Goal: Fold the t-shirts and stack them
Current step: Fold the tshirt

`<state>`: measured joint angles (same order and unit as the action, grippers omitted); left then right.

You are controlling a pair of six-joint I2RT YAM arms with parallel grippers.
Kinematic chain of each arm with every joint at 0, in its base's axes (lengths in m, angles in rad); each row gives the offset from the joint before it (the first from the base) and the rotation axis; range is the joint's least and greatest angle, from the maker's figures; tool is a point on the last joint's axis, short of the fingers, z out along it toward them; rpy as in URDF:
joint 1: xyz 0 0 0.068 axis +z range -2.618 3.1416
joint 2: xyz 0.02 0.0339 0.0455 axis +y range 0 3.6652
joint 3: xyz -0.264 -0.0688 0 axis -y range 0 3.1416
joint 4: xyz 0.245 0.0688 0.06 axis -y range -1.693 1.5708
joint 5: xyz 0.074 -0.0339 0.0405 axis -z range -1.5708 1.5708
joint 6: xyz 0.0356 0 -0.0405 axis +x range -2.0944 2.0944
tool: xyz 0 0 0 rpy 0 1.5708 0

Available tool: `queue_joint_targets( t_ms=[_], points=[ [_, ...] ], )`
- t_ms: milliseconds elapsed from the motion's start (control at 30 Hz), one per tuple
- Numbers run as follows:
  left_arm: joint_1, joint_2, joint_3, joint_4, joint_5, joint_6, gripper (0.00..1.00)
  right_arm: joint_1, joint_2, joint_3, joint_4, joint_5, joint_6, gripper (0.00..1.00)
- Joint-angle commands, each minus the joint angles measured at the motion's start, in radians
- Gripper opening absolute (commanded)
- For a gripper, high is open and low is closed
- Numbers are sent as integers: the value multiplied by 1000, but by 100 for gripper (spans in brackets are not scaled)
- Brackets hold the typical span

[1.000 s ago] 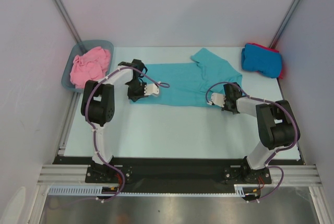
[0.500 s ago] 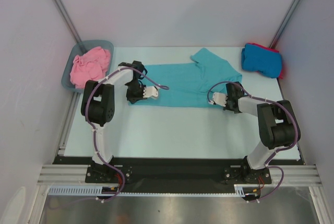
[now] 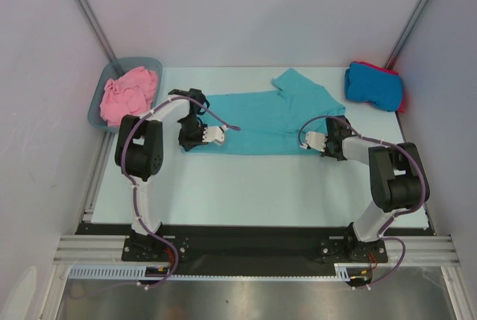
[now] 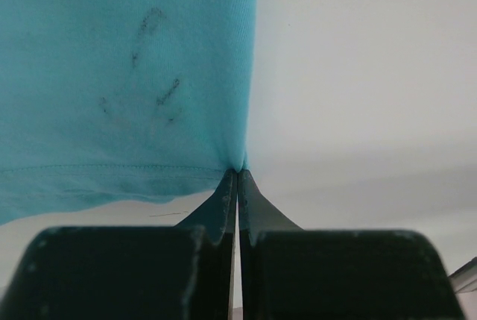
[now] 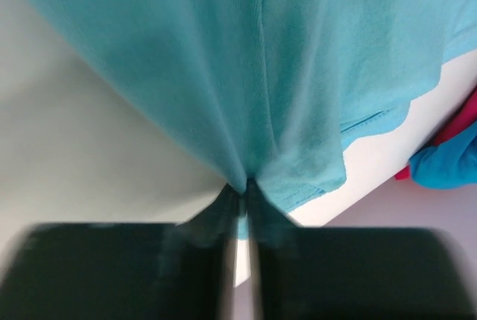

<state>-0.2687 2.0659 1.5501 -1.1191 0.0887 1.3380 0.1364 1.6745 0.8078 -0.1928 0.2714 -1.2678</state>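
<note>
1. Currently my left gripper point(image 4: 237, 174) is pressed together, pinching the teal t-shirt point(image 3: 261, 115) at its 8 o'clock corner; my right gripper point(image 5: 244, 186) pinches its 4 o'clock edge.
2. It lies spread toward 12 o'clock on the desk point(image 3: 246, 186).
3. Risk: an uneven pull could slip either thin pinch, skewing the fold.

The left arm point(image 3: 140, 189) and the right arm point(image 3: 370, 219) are each built of white links joined by bulky black joint housings and are bolted to black base plates point(image 3: 153, 248). A thin purple cable point(image 3: 227, 124) is looped along each arm. The left gripper point(image 3: 218, 135) and the right gripper point(image 3: 305, 141) are cased in black; their fingers point(image 4: 215, 212) are black and tapered to thin tips.
</note>
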Motion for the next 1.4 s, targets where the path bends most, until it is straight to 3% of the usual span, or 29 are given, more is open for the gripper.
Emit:
queue_joint_targets(
  t_ms=[0, 100, 233, 300, 333, 433, 467, 500, 533, 633, 700, 767, 867, 933, 967, 1067, 1133, 1233, 1267, 1367],
  points=[
    [13, -56, 5, -91, -14, 36, 1, -3, 36, 11, -77, -20, 4, 19],
    [8, -76, -16, -110, -13, 47, 0, 0, 42, 25, -114, -21, 2, 40],
    [0, -104, -56, -137, -30, 61, 0, 2, 36, 60, -186, -41, 4, 52],
    [0, -116, -84, -139, -44, 64, 29, 0, 28, 73, -200, -44, 7, 53],
    [0, -128, -91, -148, -47, 76, 31, 0, 18, 77, -206, -49, 5, 53],
    [0, -148, -108, -154, -63, 78, 50, -3, 7, 93, -203, -47, 2, 53],
    [0, -153, -108, -156, -69, 78, 74, -4, 4, 99, -203, -46, 2, 53],
    [0, -155, -107, -156, -76, 78, 83, -6, 4, 112, -203, -46, 8, 53],
    [0, -156, -104, -154, -84, 75, 87, -8, 4, 120, -204, -47, 15, 53],
    [14, -151, -67, -156, -144, 61, 86, -15, -4, 160, -218, -57, 39, 53],
    [34, -126, 49, -148, -123, 30, 86, -23, -9, 212, -240, -76, 73, 54],
    [68, -81, 217, -142, -96, -46, 86, -37, 17, 325, -290, -98, 165, 53],
    [97, -49, 333, -78, -18, -166, 86, -57, 69, 506, -402, -141, 336, 49],
    [95, -61, 308, -6, 6, -212, 86, -66, 132, 621, -492, -179, 434, 33],
    [92, -67, 263, 7, 17, -212, 86, -69, 154, 652, -514, -184, 464, 18],
    [79, -72, 179, 65, 29, -243, 86, -73, 229, 741, -583, -227, 551, 4],
    [68, -64, 153, 88, 36, -273, 85, -73, 266, 778, -615, -260, 587, 5],
    [54, -73, 110, 111, 63, -306, 85, -63, 265, 798, -613, -299, 598, 25],
    [49, -76, 104, 122, 69, -312, 85, -57, 258, 780, -605, -301, 572, 36],
    [31, -81, 90, 148, 78, -341, 85, -5, 211, 728, -537, -271, 523, 44]
  ],
)
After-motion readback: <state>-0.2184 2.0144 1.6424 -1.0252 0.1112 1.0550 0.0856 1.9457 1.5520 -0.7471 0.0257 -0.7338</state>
